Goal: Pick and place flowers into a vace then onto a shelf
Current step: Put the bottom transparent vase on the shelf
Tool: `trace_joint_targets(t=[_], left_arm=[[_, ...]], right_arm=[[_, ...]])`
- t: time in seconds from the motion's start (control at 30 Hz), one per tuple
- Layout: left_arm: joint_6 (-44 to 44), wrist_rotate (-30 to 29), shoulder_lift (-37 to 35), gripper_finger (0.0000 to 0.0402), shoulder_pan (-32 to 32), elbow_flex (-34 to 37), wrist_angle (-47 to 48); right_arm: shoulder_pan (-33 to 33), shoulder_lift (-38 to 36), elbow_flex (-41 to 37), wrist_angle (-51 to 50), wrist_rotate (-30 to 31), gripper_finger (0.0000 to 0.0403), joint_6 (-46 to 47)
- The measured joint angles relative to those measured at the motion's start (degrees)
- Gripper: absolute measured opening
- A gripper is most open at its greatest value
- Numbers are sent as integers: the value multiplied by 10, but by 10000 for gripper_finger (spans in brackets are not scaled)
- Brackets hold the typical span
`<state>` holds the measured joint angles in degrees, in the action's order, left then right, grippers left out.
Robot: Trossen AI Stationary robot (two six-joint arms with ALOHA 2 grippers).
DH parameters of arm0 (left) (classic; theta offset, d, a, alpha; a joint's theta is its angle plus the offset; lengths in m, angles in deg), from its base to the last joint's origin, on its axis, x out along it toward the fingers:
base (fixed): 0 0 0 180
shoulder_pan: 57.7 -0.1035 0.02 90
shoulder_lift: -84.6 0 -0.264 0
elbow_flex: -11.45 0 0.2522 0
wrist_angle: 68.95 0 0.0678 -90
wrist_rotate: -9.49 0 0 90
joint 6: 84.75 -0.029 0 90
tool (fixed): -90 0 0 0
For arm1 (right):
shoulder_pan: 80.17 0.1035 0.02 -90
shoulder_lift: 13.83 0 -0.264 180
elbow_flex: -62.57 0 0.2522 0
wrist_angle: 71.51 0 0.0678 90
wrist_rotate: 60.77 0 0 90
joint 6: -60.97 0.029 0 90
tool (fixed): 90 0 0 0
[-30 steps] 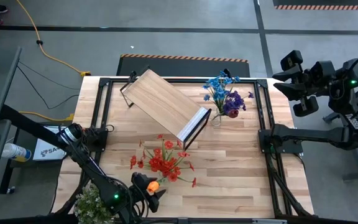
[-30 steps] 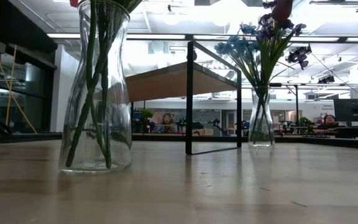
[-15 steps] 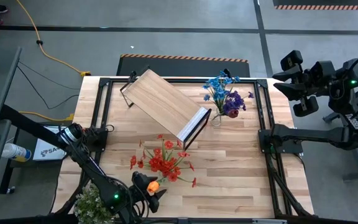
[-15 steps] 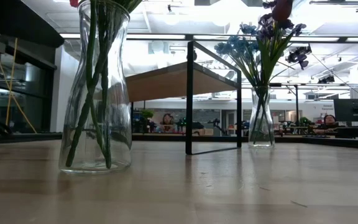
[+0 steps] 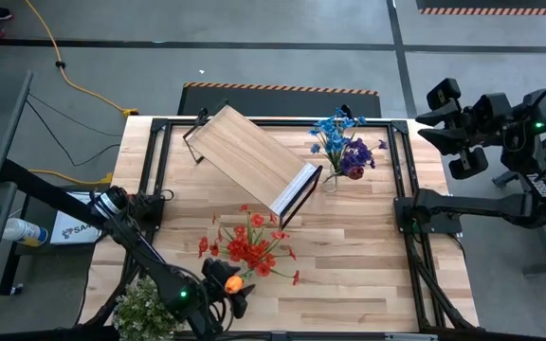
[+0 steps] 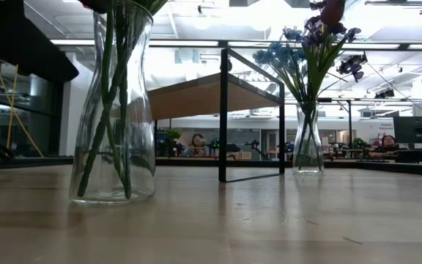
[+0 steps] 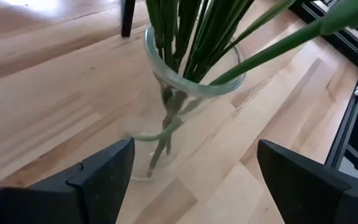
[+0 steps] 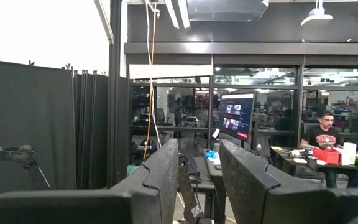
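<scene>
With left pincer (image 7: 188, 180) released astride near vase (image 7: 188, 118), risk of tipping if clenched off-centre.

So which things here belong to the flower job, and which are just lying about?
Part of the job:
- red flowers in the near vase
- blue and purple flowers in the far vase
- shelf
- left gripper, fingers open beside the near vase

Lying about:
- pale bushy plant
- right gripper, parked off the table
</scene>
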<state>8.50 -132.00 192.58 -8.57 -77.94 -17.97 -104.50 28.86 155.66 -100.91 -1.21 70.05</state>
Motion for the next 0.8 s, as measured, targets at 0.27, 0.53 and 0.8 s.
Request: trace_joint_targets(t=[0.27, 0.53, 0.8], left_arm=[[-6, -16, 0, 372, 0, 0, 22], [-16, -42, 7, 372, -3, -1, 32], [-18, -51, 19, 372, -14, -1, 34]], right_arm=[[0, 0, 0, 0, 0, 110, -1], [0, 0, 0, 0, 0, 110, -1], [0, 0, 0, 0, 0, 110, -1]])
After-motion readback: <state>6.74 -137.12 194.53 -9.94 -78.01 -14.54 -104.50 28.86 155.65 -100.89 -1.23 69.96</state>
